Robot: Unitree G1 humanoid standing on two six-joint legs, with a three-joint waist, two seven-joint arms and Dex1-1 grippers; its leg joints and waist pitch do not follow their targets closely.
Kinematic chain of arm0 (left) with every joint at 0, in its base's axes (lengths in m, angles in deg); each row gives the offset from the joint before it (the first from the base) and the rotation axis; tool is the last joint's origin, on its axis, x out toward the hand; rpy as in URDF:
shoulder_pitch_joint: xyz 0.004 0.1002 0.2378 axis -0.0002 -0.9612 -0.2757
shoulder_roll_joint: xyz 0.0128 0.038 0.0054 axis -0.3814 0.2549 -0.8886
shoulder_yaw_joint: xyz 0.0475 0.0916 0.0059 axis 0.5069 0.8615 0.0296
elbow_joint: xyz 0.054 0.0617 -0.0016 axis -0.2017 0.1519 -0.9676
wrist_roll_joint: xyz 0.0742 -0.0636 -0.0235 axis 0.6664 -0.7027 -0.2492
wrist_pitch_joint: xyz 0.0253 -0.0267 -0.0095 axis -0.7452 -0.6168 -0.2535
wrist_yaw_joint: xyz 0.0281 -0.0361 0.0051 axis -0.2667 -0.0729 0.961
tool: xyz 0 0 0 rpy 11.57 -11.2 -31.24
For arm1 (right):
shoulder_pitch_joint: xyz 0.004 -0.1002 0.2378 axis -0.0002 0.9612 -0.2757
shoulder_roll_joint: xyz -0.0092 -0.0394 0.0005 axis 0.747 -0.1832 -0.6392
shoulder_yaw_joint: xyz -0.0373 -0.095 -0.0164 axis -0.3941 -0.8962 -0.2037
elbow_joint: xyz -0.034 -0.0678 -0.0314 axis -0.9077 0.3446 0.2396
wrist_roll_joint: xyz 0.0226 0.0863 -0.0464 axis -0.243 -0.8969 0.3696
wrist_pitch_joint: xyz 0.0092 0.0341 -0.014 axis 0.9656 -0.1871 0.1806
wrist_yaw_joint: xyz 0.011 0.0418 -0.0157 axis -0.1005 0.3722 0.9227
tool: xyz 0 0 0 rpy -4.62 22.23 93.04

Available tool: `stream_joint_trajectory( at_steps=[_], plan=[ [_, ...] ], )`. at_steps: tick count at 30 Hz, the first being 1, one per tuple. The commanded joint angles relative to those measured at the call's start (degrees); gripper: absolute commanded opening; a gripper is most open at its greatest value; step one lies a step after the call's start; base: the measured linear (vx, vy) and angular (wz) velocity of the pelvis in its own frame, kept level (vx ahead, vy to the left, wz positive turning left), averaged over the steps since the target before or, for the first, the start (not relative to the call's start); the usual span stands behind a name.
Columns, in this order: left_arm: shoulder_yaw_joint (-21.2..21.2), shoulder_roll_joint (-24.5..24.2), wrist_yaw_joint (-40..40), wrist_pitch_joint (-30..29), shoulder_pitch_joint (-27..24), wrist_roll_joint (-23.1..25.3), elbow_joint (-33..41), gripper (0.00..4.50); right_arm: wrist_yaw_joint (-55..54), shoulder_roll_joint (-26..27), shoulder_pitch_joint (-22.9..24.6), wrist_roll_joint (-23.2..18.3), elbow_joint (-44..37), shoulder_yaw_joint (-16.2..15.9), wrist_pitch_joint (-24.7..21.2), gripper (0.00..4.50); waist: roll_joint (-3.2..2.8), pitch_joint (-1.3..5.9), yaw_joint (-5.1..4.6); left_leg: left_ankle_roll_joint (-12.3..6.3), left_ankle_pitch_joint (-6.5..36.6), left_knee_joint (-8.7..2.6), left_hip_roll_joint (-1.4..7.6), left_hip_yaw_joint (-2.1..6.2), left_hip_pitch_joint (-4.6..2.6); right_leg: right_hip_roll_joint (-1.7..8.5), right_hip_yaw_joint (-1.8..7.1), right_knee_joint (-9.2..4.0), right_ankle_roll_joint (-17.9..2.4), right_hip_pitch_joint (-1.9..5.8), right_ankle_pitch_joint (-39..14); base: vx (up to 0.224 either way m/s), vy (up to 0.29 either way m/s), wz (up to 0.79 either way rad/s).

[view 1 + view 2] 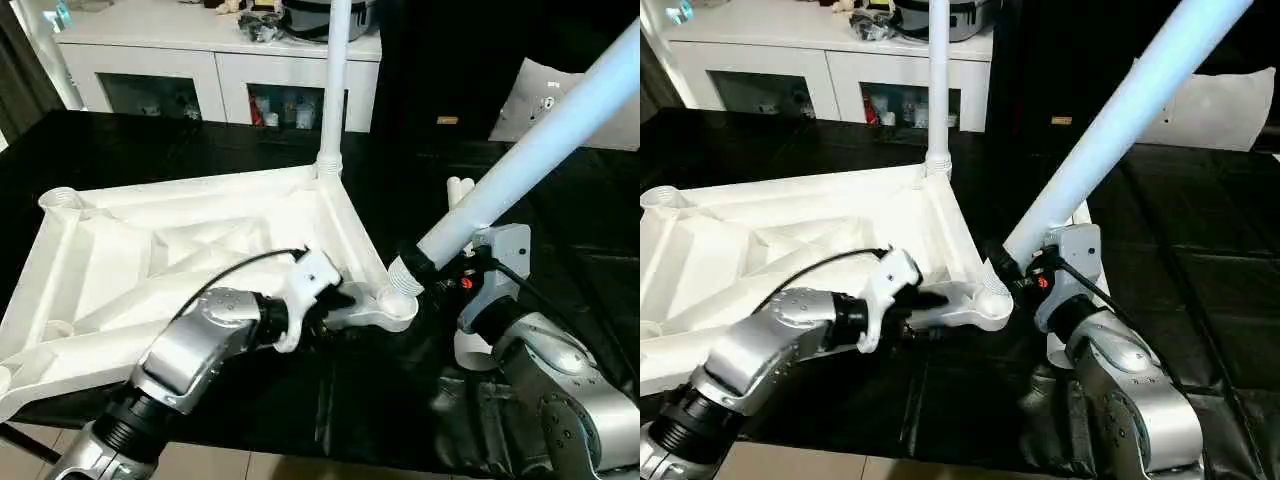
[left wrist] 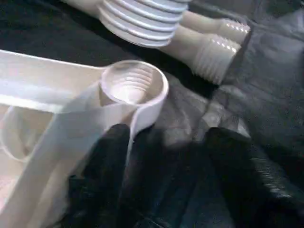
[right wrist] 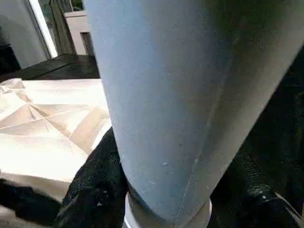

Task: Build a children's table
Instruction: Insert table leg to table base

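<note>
Right gripper [image 1: 1025, 268] clamps the tilted leg [image 1: 1120, 120] — left gripper [image 1: 925, 300] at the table's corner socket [image 1: 992, 290].

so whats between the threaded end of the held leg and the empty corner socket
Nothing: a bare gap separates the held leg from the corner socket, seen in the left wrist view.

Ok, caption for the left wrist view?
Left gripper at the tabletop's empty threaded corner socket, two spare legs lying beyond.

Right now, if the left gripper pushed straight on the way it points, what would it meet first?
Probably the tabletop's open corner socket, straight ahead of the left gripper. Past it lie two loose legs' threaded ends; depth is unclear.
</note>
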State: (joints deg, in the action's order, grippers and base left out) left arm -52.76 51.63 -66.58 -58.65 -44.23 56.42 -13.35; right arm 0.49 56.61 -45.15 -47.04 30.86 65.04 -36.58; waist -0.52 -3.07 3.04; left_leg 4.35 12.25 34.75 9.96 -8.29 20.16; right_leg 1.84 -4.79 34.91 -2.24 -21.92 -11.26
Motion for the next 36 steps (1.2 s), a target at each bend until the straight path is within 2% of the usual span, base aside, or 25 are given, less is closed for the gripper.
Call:
stream_joint_trajectory(
  at_steps=[1, 2, 5, 6, 10, 12, 16, 19, 26, 27, 29, 36],
  plan=[
    [0.8, -0.3, -0.5, 0.5, 1.4, 1.3, -1.1, 2.64, -0.4, -0.1, 0.3, -0.4, -1.5, -0.1, -0.5, 1.9, -0.15, 3.03, 0.08, -1.35, 7.6, -4.14, 2.57, 0.6, 0.17, 5.95, 3.8, -5.91, -3.0, 2.72, -21.3, 0.0, 0.0, 0.0],
    [1.0, -0.2, -0.4, 0.6, 1.6, 1.7, -1.8, 2.4, -0.6, -0.1, 0.3, -0.1, -1.4, 0.0, 0.0, 1.9, -0.17, 3.07, 0.13, -1.38, 7.3, -4.15, 2.59, 0.61, 0.21, 5.94, 3.79, -5.87, -2.9, 2.74, -20.9, 0.0, 0.0, 0.0],
    [1.5, -0.1, 0.2, 1.3, 2.1, 3.1, -3.4, 2.4, -0.9, 0.1, 0.0, 0.4, -1.0, 0.4, 0.9, 1.9, -0.11, 3.08, 0.19, -1.35, 7.1, -4.16, 2.58, 0.66, 0.25, 5.96, 3.75, -5.83, -2.8, 2.78, -20.7, 0.0, 0.0, 0.0],
    [1.7, -0.1, 0.6, 1.7, 2.4, 3.7, -4.1, 2.11, -0.9, 0.0, -0.1, 0.5, -0.9, 0.4, 1.2, 1.9, -0.15, 3.11, 0.19, -1.45, 6.8, -4.14, 2.6, 0.67, 0.32, 6.08, 3.78, -5.83, -2.8, 2.84, -20.2, 0.0, 0.0, 0.0],
    [2.1, -0.2, 1.3, 1.2, 3.2, 5.4, -5.8, 1.94, -0.5, -0.3, -0.3, 0.9, -0.7, 0.3, 1.8, 1.9, -0.17, 3.21, 0.27, -1.53, 6.2, -4.11, 2.65, 0.69, 0.31, 6.06, 3.81, -5.56, -3.2, 2.89, -18.7, 0.0, 0.0, 0.0],
    [2.1, -0.1, 1.4, 1.3, 3.3, 5.6, -6.0, 1.71, -0.5, -0.3, -0.3, 0.9, -0.7, 0.3, 1.8, 1.9, -0.18, 3.26, 0.25, -1.62, 5.8, -4.09, 2.7, 0.69, 0.32, 6.09, 3.83, -5.47, -3.7, 2.94, -17.7, 0.0, 0.0, 0.0],
    [2.3, -0.2, 1.0, 0.8, 3.7, 6.2, -6.7, 1.49, -0.6, -0.3, -0.2, 1.0, -0.6, 0.1, 2.2, 1.9, -0.21, 3.11, 0.31, -1.63, 6.7, -4.14, 2.69, 0.64, 0.22, 6.09, 3.81, -5.61, -4.0, 2.83, -18.7, 0.0, 0.0, 0.0],
    [3.6, -1.3, 0.5, 1.3, 4.0, 8.3, -7.2, 1.14, -0.6, -0.3, -0.2, 1.2, -0.5, 0.1, 2.5, 1.9, -0.2, 3.05, 0.32, -1.61, 7.2, -4.23, 2.69, 0.68, 0.18, 6.08, 3.81, -5.79, -3.5, 2.79, -20.0, 0.0, 0.0, 0.0],
    [4.7, -2.4, -0.2, 1.6, 4.3, 10.0, -7.7, 0.59, -0.5, -0.4, -0.3, 1.4, -0.1, 0.0, 3.1, 1.9, -0.29, 3.16, 0.35, -1.56, 6.6, -4.24, 2.83, 0.77, 0.22, 6.19, 3.85, -5.48, -4.5, 2.89, -17.6, 0.0, 0.0, 0.0],
    [4.7, -2.4, -0.2, 1.6, 4.3, 10.0, -7.7, 0.59, -0.5, -0.4, -0.3, 1.4, -0.1, 0.0, 3.1, 1.9, -0.24, 3.14, 0.33, -1.6, 6.6, -4.24, 2.8, 0.74, 0.25, 6.17, 3.88, -5.51, -4.5, 2.9, -17.6, 0.0, 0.0, 0.0],
    [4.6, -2.5, -0.4, 1.8, 4.3, 10.4, -7.8, 0.29, -0.5, -0.4, -0.4, 1.5, 0.0, -0.1, 3.1, 1.9, -0.32, 3.15, 0.31, -1.57, 6.6, -4.21, 2.78, 0.71, 0.26, 6.18, 3.89, -5.49, -4.6, 2.91, -17.6, 0.0, 0.0, 0.0],
    [2.5, -3.6, -3.3, 4.7, 2.8, 8.6, -6.6, 0.0, 1.9, -1.8, -0.8, 1.2, 0.3, -1.6, 1.6, 1.9, -0.2, 3.23, -0.23, -2.0, 5.5, -4.15, 2.68, 0.71, 0.52, 6.2, 3.91, -5.21, -5.4, 3.24, -15.5, 0.0, 0.0, 0.0]
  ],
)
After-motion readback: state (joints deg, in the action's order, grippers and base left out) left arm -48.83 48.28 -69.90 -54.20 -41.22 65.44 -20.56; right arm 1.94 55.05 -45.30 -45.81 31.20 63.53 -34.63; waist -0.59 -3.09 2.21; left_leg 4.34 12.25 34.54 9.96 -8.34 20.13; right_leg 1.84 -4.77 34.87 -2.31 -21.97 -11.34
